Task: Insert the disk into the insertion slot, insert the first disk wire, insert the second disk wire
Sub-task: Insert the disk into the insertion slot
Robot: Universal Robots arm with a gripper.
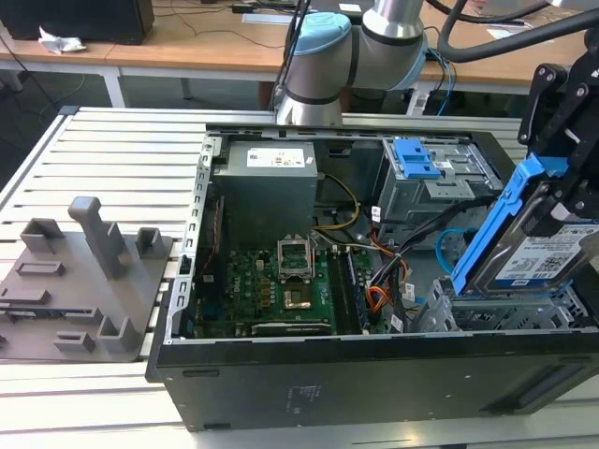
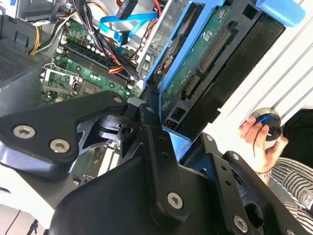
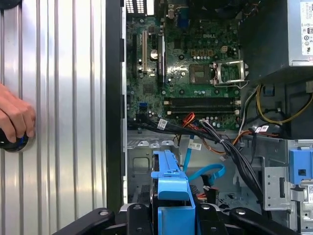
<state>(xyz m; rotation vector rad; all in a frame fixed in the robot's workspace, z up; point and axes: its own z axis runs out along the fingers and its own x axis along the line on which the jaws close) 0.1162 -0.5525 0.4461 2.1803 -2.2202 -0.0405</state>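
Steeply tilted, the disk (image 1: 535,254) hung pinched by its blue caddy in the claw (image 3: 172,218), just above the insertion slot (image 1: 501,311) at the exterior view's right end of the open computer case (image 1: 281,374). Whether its lower edge touched the slot could not be told. Beside the case, a person's hand (image 3: 14,120) rested on a black knob (image 3: 12,143) on the slatted bench (image 1: 122,150).
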